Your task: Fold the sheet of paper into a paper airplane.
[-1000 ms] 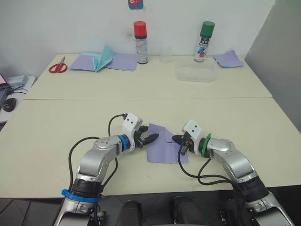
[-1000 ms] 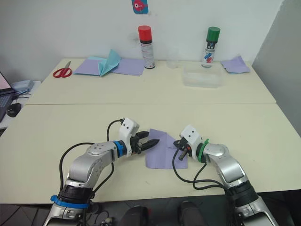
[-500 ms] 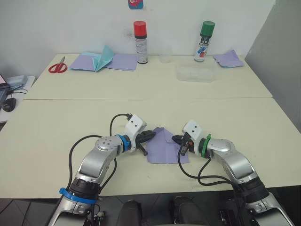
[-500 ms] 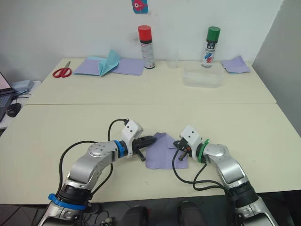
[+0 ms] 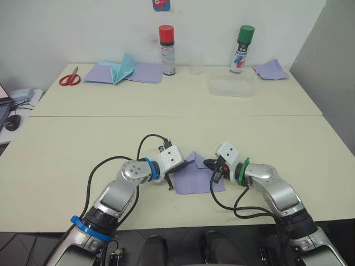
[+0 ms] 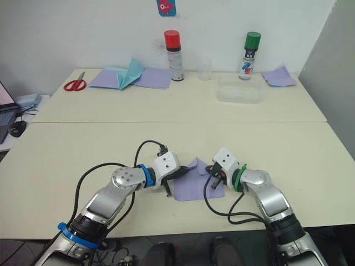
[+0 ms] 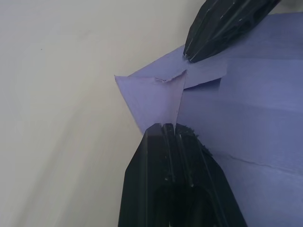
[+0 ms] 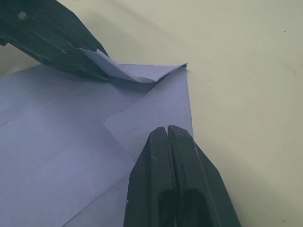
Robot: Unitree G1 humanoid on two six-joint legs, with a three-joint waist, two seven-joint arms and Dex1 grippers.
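The sheet of paper [image 5: 197, 176] lies on the near table [image 5: 66, 149] between the robot's two arms, its far corners folded in toward a point. The left pincer [image 7: 176, 130] — fingers pressed together — clamps a raised flap at the sheet's left corner. The right pincer [image 8: 167, 130], also drawn together, presses its tip down on the folded right corner. On the far table stand a red-capped spray can [image 5: 166, 42] and a green-capped spray can [image 5: 242, 41] — scissors [image 5: 69, 79] lie at the left.
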